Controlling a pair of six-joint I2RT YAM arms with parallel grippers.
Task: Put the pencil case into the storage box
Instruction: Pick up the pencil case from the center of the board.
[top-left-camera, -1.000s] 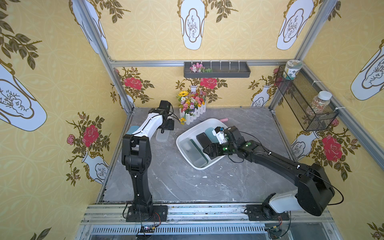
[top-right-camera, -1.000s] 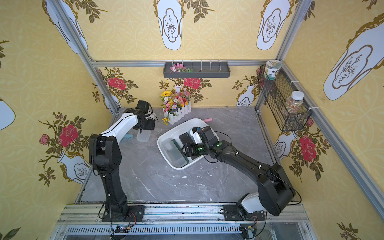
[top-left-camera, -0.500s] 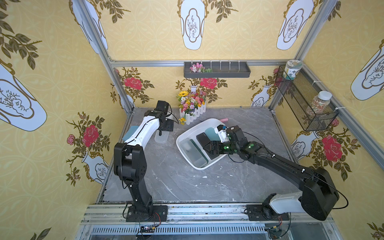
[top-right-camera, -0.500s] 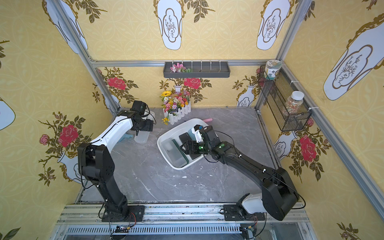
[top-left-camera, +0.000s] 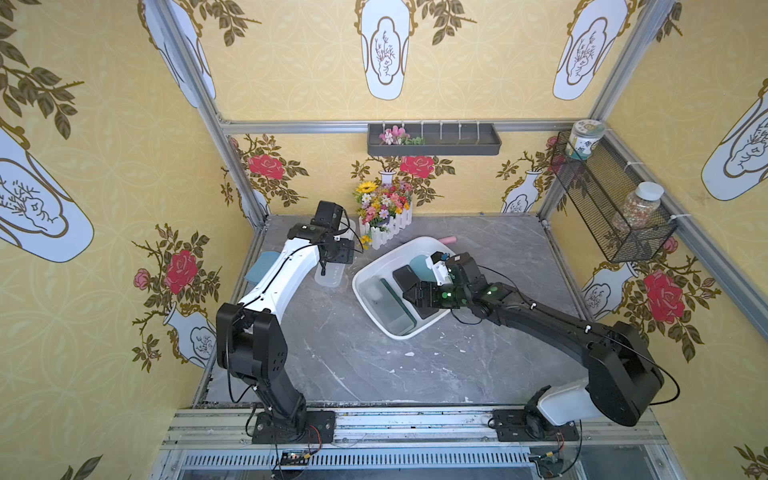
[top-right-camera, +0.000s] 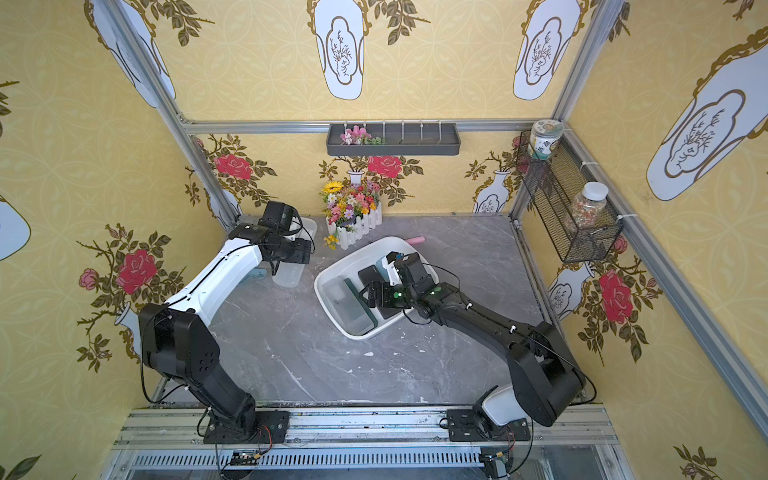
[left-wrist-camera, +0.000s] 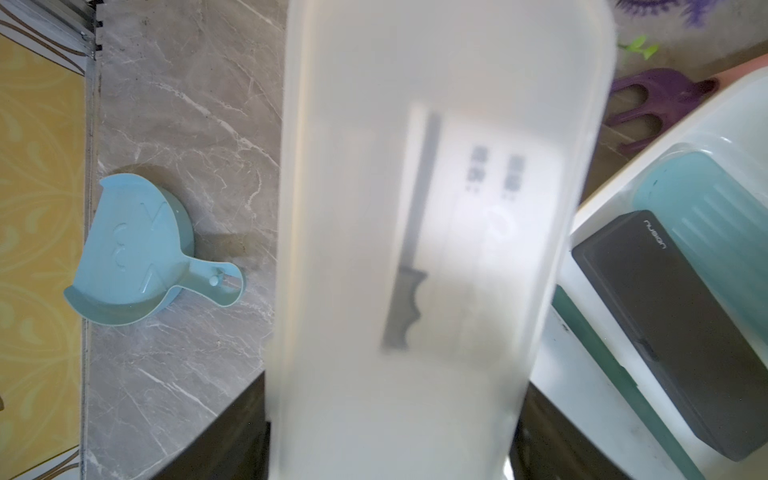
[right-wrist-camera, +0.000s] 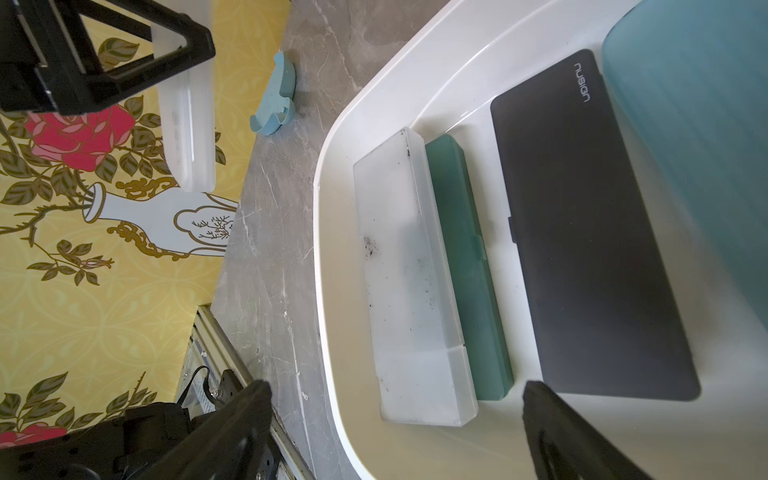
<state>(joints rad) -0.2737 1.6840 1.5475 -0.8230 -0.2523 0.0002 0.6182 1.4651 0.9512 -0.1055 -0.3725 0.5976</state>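
Observation:
My left gripper (top-left-camera: 337, 252) is shut across the middle of a frosted translucent pencil case (top-left-camera: 330, 274), which hangs above the table at the back left, beside the storage box. In the left wrist view the pencil case (left-wrist-camera: 436, 249) fills the space between the left gripper's (left-wrist-camera: 392, 419) dark fingers. The white storage box (top-left-camera: 360, 291) sits mid-table and holds a frosted case (right-wrist-camera: 411, 282), a green case (right-wrist-camera: 469, 266), a black case (right-wrist-camera: 590, 232) and a teal case (right-wrist-camera: 698, 124). My right gripper (right-wrist-camera: 395, 388) is open over the box, holding nothing.
A light blue scoop (left-wrist-camera: 133, 257) lies by the left wall. A flower pot with a white fence (top-left-camera: 384, 216) stands behind the box, and a pink object (top-left-camera: 448, 240) lies at its far rim. A grey wall tray (top-left-camera: 434, 139) and a mesh basket (top-left-camera: 611, 208) hang above.
The left arm's elbow has swung toward the front left while its gripper keeps the pencil case near the same spot. The right gripper has shifted slightly over the box and stays open.

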